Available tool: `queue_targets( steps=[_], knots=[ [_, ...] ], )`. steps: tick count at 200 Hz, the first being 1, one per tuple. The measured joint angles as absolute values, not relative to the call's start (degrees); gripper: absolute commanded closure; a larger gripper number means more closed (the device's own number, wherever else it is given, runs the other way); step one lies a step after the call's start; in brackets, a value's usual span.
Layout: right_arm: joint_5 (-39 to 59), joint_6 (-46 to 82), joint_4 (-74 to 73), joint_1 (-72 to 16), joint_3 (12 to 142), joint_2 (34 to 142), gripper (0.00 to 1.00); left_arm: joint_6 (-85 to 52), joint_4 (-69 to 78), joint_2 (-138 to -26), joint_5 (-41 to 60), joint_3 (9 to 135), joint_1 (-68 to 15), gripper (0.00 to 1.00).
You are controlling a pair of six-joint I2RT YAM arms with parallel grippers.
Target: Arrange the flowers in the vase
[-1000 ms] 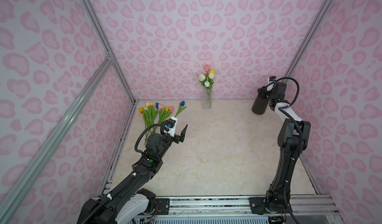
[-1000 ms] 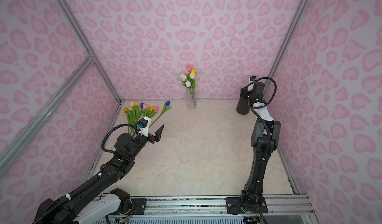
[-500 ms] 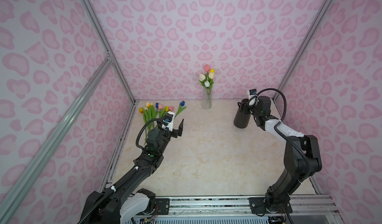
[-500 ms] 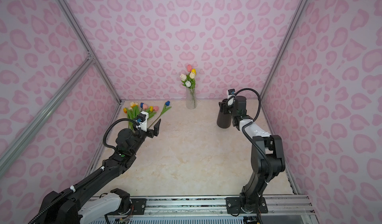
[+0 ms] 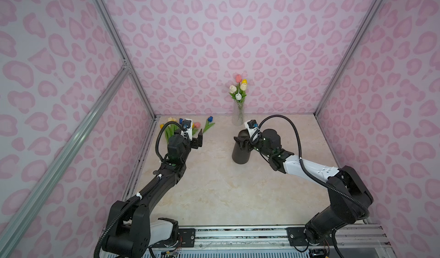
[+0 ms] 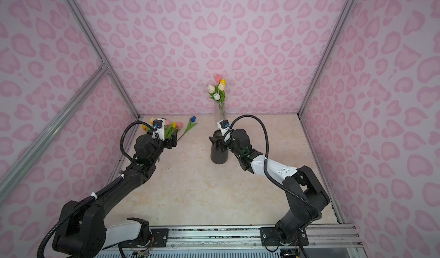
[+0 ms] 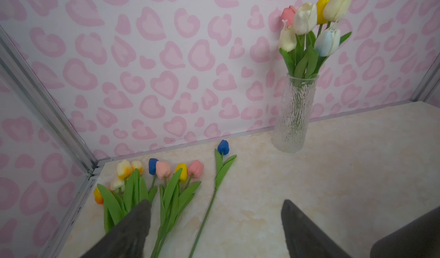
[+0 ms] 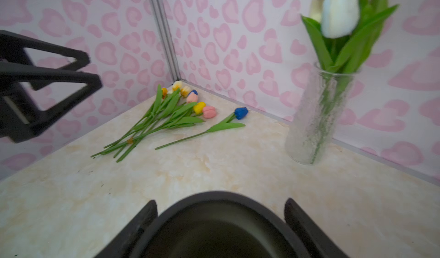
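Observation:
Several loose flowers (image 5: 190, 127) (image 6: 170, 128) (image 7: 164, 173) (image 8: 171, 111), tulips with green stems, lie in the back left corner. A single blue tulip (image 7: 223, 147) (image 8: 241, 113) lies apart beside them. My left gripper (image 5: 189, 136) (image 7: 216, 204) hovers open over their stems, holding nothing. My right gripper (image 5: 243, 139) (image 8: 221, 205) is shut on the rim of a black vase (image 5: 241, 153) (image 6: 218, 153) (image 8: 214, 223), upright mid-table. I cannot tell if its base touches the table.
A clear glass vase (image 5: 238, 116) (image 6: 220, 113) (image 7: 295, 116) (image 8: 316, 121) with several tulips in it stands against the back wall, just behind the black vase. Pink patterned walls enclose the marble-look table (image 5: 226, 192) on three sides.
My right arm has carried the black vase from the back right corner to the middle of the table. My left gripper has moved a little toward the loose flowers.

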State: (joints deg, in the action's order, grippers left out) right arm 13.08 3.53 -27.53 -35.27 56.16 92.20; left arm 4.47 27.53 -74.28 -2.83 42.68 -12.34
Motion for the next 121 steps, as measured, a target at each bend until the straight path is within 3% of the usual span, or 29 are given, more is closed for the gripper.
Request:
queue_targets(
  steps=[121],
  knots=[
    [14.9,0.9,-31.5,-41.6,58.4,99.6,0.57,7.0,0.5,-100.2,-1.5,69.2,-10.1,0.24]
  ],
)
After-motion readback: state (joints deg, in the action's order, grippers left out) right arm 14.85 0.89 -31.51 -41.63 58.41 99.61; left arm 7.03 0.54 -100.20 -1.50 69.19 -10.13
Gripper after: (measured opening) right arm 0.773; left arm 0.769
